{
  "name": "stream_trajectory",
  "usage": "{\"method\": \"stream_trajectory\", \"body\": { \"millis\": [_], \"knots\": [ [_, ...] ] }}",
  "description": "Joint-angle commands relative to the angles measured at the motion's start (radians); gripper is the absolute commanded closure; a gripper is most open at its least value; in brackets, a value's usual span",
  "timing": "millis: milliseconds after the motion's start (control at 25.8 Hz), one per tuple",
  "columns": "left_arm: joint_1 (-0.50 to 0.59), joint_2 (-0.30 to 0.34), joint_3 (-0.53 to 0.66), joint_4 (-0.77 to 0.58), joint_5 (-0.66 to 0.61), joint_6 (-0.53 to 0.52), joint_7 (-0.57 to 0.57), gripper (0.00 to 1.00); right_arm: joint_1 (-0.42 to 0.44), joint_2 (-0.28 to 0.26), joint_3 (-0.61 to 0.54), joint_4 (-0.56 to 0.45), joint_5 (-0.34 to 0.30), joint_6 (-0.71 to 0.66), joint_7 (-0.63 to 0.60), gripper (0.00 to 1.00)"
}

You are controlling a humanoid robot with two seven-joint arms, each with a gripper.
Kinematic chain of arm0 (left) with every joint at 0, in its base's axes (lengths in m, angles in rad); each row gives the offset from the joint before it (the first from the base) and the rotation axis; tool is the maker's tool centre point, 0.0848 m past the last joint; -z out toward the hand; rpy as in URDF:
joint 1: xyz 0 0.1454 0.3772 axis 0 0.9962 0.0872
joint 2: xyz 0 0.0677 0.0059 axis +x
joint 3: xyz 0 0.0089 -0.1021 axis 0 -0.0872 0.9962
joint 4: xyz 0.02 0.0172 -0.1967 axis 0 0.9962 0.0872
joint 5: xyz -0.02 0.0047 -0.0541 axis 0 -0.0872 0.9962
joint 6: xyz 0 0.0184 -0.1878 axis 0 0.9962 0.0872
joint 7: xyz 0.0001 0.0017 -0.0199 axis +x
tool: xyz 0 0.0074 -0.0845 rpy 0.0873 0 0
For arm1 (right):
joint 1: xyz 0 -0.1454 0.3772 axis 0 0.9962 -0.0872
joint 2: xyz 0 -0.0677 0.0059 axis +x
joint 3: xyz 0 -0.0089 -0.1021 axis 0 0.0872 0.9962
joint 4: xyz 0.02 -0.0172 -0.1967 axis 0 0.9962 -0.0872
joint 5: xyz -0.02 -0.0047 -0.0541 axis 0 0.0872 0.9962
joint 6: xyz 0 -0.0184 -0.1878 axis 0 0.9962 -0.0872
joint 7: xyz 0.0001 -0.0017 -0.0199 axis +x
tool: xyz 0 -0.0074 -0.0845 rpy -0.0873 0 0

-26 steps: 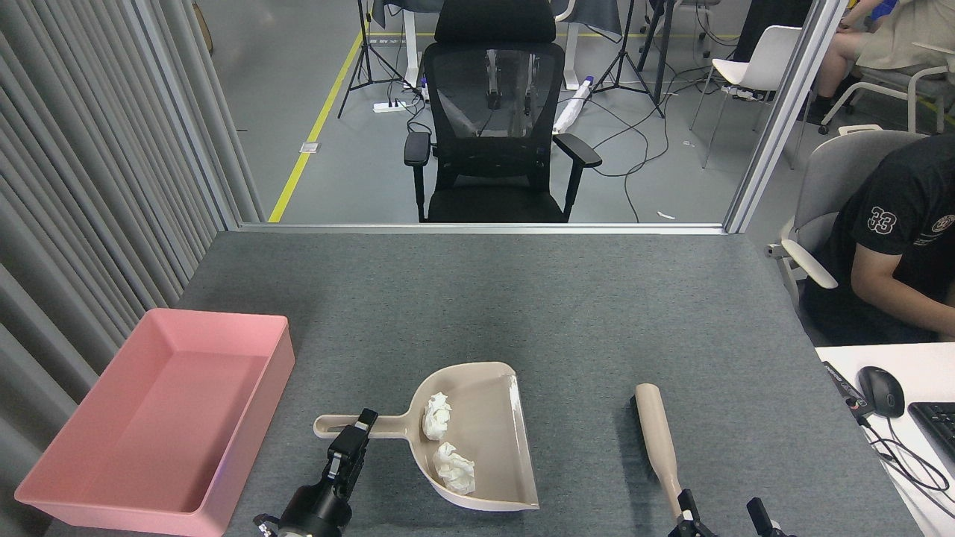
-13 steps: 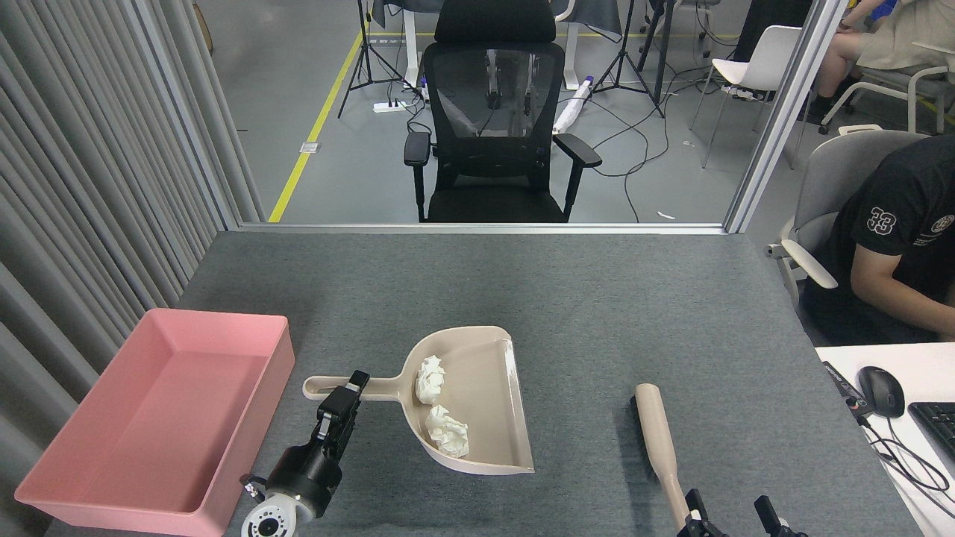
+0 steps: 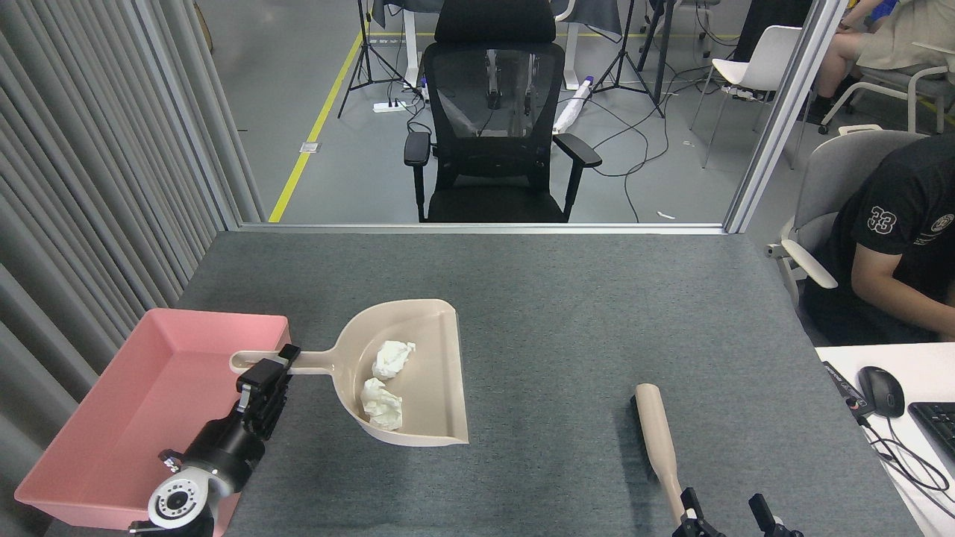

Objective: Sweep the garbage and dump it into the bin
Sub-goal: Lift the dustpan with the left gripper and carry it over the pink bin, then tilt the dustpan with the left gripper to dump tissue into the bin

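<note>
A beige dustpan [image 3: 425, 373] hangs a little above the grey table, level, its handle reaching left over the pink bin's right wall. Two white garbage wads [image 3: 392, 358] [image 3: 382, 403] lie in its pan. My left gripper [image 3: 270, 367] is shut on the dustpan handle, around the handle's middle. The bin [image 3: 224, 318] stands at the table's left front and its visible floor is bare. My right gripper [image 3: 725, 514] stands open at the bottom edge, nothing between its fingers, just right of the handle tip of a beige brush [image 3: 656, 432] lying on the table.
A grey curtain [image 3: 82, 186] runs along the left side. A person in a black shirt [image 3: 895, 246] sits at the right by a white desk [image 3: 918, 373] with a mouse and keyboard. A black office chair [image 3: 492, 119] stands beyond the table's far edge.
My left gripper has carried the dustpan with both wads up and to the left, so its handle end is over the bin's right wall. The brush and right gripper stayed put.
</note>
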Motion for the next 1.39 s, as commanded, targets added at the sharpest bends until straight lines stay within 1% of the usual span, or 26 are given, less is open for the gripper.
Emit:
{"method": "stream_trajectory", "body": {
  "millis": [0,77,232,348,465,581,658,735,813,890,1006,1200,1355],
  "knots": [
    [-0.033,0.078,0.035,0.022,0.072,0.012,-0.004,0.92,-0.002,0.001,0.001,0.000,0.000,-0.002,-0.001,0.03],
    [-0.056,0.132,0.044,0.075,0.113,0.018,-0.003,0.92,-0.002,0.001,0.002,0.000,0.000,-0.002,-0.002,0.03],
    [-0.081,0.183,0.113,0.143,0.130,0.020,-0.007,0.92,-0.005,0.004,0.010,-0.004,-0.002,-0.004,0.001,0.03],
    [-0.081,0.229,0.138,0.163,0.142,0.018,-0.012,0.92,-0.005,0.003,0.010,-0.004,-0.002,-0.004,0.001,0.03],
    [-0.085,0.295,0.139,0.189,0.170,0.018,-0.015,0.92,-0.005,0.004,0.010,-0.004,-0.002,-0.004,0.001,0.03],
    [-0.091,0.344,0.149,0.203,0.173,0.017,-0.017,0.92,-0.005,0.004,0.012,-0.004,-0.002,-0.004,0.001,0.03],
    [-0.082,0.387,0.196,0.207,0.191,0.015,-0.037,0.92,-0.008,0.004,0.013,-0.004,-0.002,-0.004,0.001,0.03],
    [-0.078,0.413,0.227,0.243,0.207,0.014,-0.052,0.92,-0.030,0.003,0.018,-0.004,-0.002,-0.005,0.001,0.03],
    [-0.078,0.453,0.233,0.301,0.208,-0.002,-0.054,0.92,-0.039,0.003,0.018,-0.004,-0.002,-0.005,0.002,0.03],
    [-0.075,0.483,0.239,0.332,0.210,-0.042,-0.055,0.92,-0.048,0.003,0.018,-0.004,-0.002,-0.005,0.013,0.03],
    [-0.052,0.505,0.241,0.370,0.210,-0.086,-0.055,0.92,-0.053,0.003,0.019,-0.004,-0.002,-0.010,0.021,0.03],
    [-0.050,0.543,0.242,0.444,0.207,-0.143,-0.057,0.92,-0.056,0.007,0.021,-0.007,-0.002,-0.039,0.021,0.03],
    [-0.052,0.585,0.241,0.543,0.202,-0.215,-0.057,0.92,-0.057,0.017,0.021,-0.007,-0.002,-0.040,0.021,0.03]
  ]
}}
